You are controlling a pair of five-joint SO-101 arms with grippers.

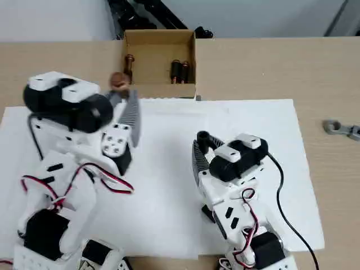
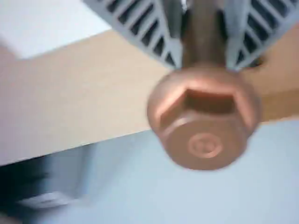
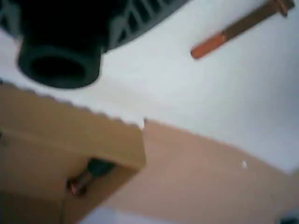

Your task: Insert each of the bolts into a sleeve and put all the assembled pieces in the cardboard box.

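My left gripper [image 1: 121, 94] hangs just before the front left corner of the cardboard box [image 1: 159, 35], shut on a copper bolt [image 1: 118, 80]. The bolt's hexagonal head [image 2: 204, 123] faces the left wrist camera, its shaft clamped in that gripper [image 2: 203, 42]. My right gripper [image 1: 198, 151] stands over the middle of the white paper, shut on a black sleeve [image 1: 202, 136], whose open end [image 3: 60, 65] points outward. Another bolt [image 3: 238, 27] lies on the paper. Two assembled pieces [image 1: 180, 71] sit in the box, and a third [image 1: 129, 63] is by its left wall.
A large white paper sheet [image 1: 169, 185] covers the wooden table in front of the box. A metal wrench [image 1: 340, 128] lies on the bare table at the far right. Black gear stands behind the box at the back edge.
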